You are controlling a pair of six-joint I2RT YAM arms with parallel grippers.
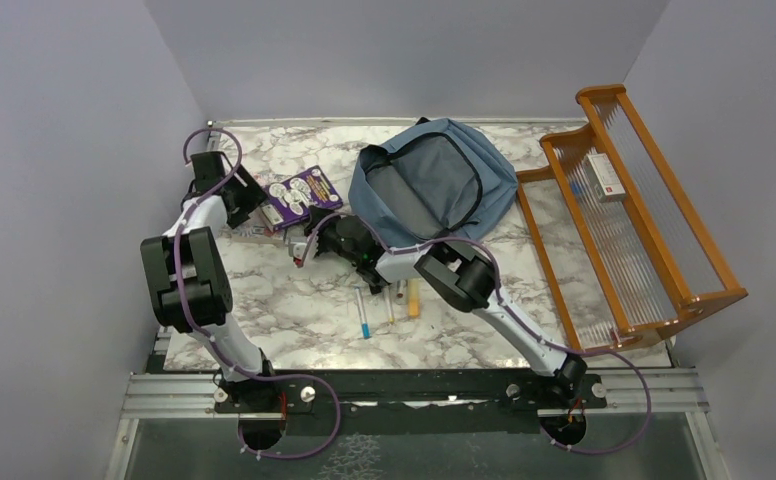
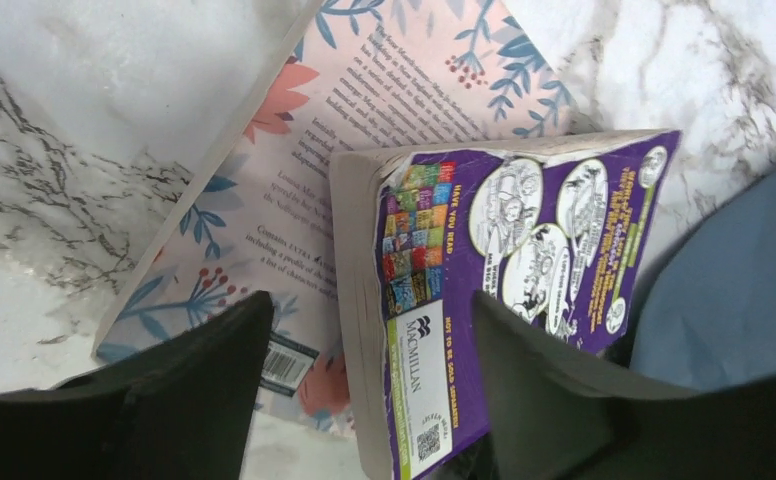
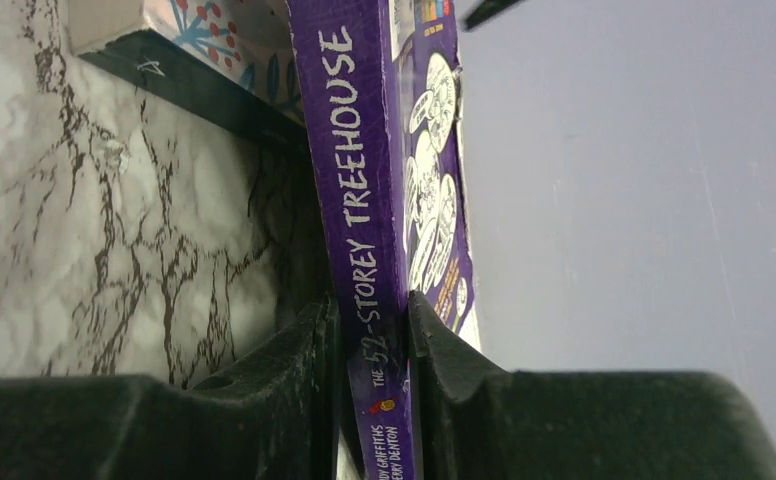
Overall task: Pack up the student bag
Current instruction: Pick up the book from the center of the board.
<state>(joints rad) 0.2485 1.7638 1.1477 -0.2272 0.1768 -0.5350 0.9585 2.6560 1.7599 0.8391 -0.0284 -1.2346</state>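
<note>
The student bag (image 1: 434, 185), a dusty-blue backpack with its black-zipped opening facing up, lies at the back middle of the table; a patch of it (image 2: 734, 290) shows at the right of the left wrist view. Left of the bag a purple paperback (image 1: 302, 195) rests on a floral-covered book (image 2: 264, 200). My right gripper (image 3: 372, 310) is shut on the purple book's spine (image 3: 364, 200), holding it at its near corner (image 1: 309, 235). My left gripper (image 2: 372, 305) is open, its fingers (image 2: 194, 390) standing on either side of the book's page edge (image 2: 359, 320) without gripping.
Several pens and markers (image 1: 389, 300) lie on the marble table (image 1: 284, 310) in front of the right arm. An orange wooden rack (image 1: 654, 230) with a small white box (image 1: 604, 177) on it fills the right side. Grey walls close in left and back.
</note>
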